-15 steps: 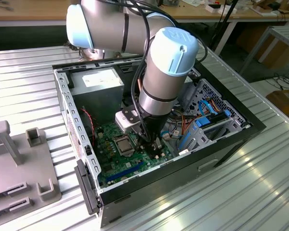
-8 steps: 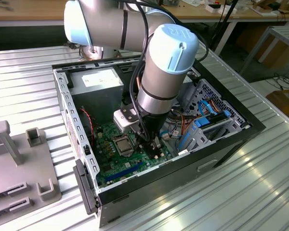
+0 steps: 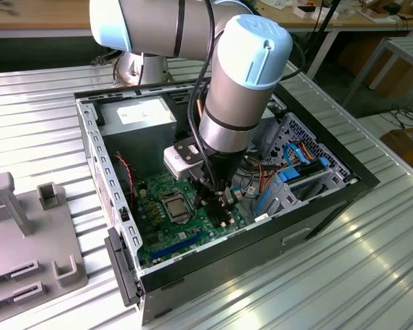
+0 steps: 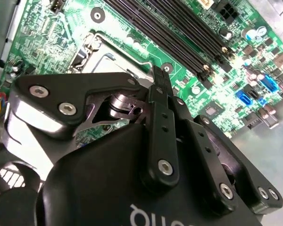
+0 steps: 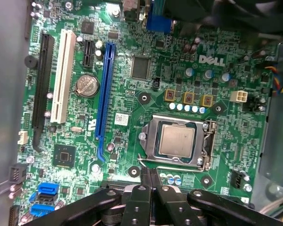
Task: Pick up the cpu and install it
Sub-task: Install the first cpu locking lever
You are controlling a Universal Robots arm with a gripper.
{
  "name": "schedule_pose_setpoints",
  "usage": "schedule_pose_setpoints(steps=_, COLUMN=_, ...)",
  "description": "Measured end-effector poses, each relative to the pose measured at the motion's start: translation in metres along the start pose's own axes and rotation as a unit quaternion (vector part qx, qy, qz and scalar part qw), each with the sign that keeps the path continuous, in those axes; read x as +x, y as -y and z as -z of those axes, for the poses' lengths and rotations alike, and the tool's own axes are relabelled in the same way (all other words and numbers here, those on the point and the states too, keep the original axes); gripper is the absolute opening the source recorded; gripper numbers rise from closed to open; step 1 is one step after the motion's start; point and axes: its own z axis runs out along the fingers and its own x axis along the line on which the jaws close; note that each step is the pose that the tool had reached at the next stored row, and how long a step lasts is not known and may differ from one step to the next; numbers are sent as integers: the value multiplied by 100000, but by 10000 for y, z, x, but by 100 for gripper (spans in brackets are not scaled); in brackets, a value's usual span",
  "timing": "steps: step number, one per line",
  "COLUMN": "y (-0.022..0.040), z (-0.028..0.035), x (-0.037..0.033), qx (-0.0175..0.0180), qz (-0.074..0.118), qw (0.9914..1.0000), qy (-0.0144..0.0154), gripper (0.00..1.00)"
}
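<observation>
The cpu is a small silver-grey square lying flat in the black socket on the green motherboard, with the socket's metal frame around it. In the exterior view the cpu sits near the middle of the open computer case. My gripper hovers just off one edge of the socket, its two black fingers pressed together with nothing between them. In the exterior view the gripper hangs low over the board, to the exterior view's right of the socket. The fingertips point down at the board beside the socket frame.
Long black memory slots run beside the gripper. A grey power-supply box fills the case's back, and a drive cage with blue cables stands at the exterior view's right. Case walls enclose the board. A grey fixture lies outside.
</observation>
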Motion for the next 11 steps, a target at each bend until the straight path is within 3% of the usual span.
schedule_pose_setpoints(steps=5, y=-45, z=9, x=-18, qx=5, qz=28, qw=100000, qy=35, gripper=11)
schedule_pose_setpoints(steps=11, y=-45, z=9, x=-18, qx=5, qz=74, qw=100000, qy=32, gripper=11)
